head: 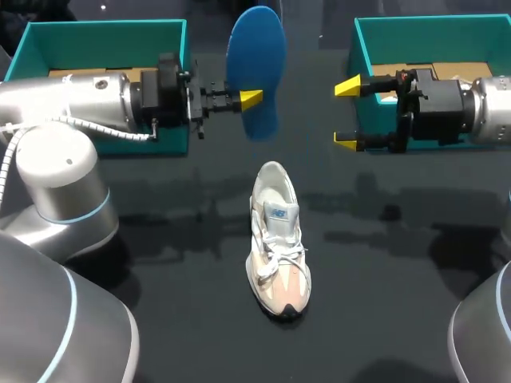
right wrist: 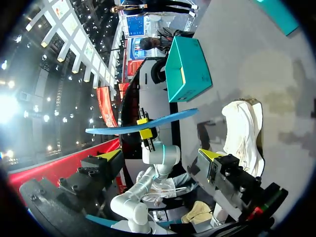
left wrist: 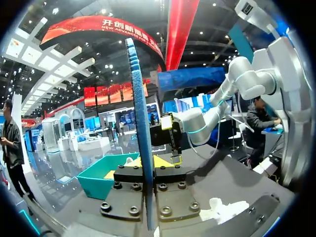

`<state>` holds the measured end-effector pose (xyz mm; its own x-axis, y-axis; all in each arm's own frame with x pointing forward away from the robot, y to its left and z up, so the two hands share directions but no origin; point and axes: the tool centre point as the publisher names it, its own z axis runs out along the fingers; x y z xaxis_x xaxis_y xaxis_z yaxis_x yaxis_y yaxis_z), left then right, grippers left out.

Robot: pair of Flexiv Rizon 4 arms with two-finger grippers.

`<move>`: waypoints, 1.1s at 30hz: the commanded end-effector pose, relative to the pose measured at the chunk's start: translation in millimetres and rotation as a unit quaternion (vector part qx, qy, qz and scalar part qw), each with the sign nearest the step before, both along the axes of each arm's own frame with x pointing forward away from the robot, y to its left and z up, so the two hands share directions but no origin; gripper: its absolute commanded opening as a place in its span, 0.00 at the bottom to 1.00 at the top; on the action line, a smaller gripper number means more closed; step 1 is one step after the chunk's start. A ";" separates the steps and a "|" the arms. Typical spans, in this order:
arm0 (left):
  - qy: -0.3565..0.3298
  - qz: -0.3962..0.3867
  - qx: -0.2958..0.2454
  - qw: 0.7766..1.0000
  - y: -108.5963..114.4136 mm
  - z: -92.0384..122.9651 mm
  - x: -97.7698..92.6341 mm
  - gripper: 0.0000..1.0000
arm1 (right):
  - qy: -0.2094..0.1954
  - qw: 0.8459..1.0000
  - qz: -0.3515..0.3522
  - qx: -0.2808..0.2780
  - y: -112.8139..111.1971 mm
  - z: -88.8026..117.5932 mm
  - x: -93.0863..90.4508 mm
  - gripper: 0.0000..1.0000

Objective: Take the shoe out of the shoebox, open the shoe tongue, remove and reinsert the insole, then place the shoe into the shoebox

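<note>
Beyond the white sneaker (head: 277,239) on the black table (head: 160,255), the left gripper (head: 249,100) clamped the upright blue insole (head: 255,48), the right gripper (head: 347,114) gaped apart, and two teal shoebox halves (head: 104,36) stood farther back.

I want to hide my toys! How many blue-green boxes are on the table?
2. The left box sits at the far left side, the right box at the far right side. Both are open on top. No others show.

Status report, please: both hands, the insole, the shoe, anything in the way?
Left hand shut on blue insole, held up above table. Right hand open, empty. Shoe upright on table, nothing in the way.
</note>
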<state>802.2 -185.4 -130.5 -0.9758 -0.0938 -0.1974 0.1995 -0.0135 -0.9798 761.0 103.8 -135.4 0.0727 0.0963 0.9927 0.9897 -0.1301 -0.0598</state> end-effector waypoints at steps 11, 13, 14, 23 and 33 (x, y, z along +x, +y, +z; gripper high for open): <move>-0.081 0.009 -0.040 0.996 -3.8 -7.4 4.4 0.00 | 0.001 1.000 0.000 -0.001 1.7 -0.3 0.9 1.00; -0.081 0.009 -0.040 0.996 -3.8 -7.4 4.4 0.00 | 0.001 1.000 0.000 -0.001 1.7 -0.3 0.9 1.00; -0.105 0.006 -0.040 0.994 -2.3 -4.5 3.1 0.00 | 0.001 1.000 0.000 -0.001 1.7 -0.3 0.9 1.00; -0.263 -0.025 -0.015 0.964 8.8 0.0 -3.3 0.00 | 0.001 1.000 0.000 -0.001 1.7 -0.3 0.9 1.00; -0.400 -0.033 0.003 0.916 8.4 -8.6 -1.3 0.00 | 0.001 1.000 0.000 -0.001 1.7 -0.3 0.9 1.00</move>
<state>798.2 -175.1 -137.5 -0.5630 -0.0407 -0.8255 0.8264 -0.0366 -0.5618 761.3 104.0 -135.2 0.0738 0.0967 0.9926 0.9896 -0.1302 -0.0609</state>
